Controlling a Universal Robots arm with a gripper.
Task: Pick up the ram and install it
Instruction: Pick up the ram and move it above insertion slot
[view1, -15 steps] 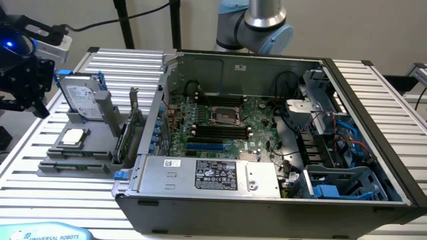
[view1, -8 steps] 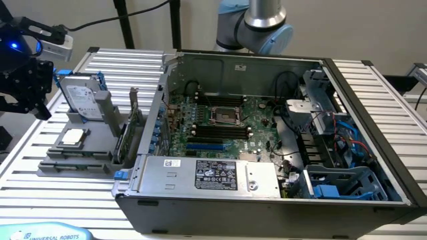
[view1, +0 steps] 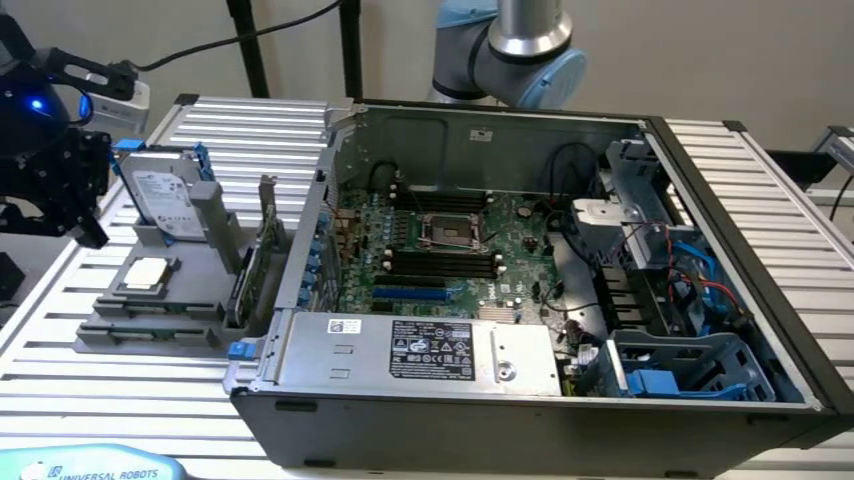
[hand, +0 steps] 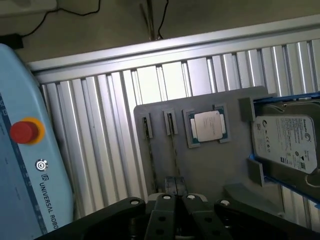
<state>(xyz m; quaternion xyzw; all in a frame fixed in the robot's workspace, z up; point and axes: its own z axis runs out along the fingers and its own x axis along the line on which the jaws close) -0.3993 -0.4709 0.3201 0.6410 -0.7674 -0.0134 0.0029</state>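
Note:
A ram stick stands on edge in a slot of the grey holder tray, showing as a thin dark strip. A second strip like it sits in the neighbouring slot. My gripper is shut, with nothing between its fingers, and hangs over the near end of the first stick. In the exterior view the gripper hovers above the tray, at that view's left, well outside the open computer case. The black memory slots lie on the green motherboard inside the case.
On the tray are a square silver processor chip, a hard drive in a blue frame and an upright card beside the case wall. A light-blue teach pendant with a red button lies on the slatted table.

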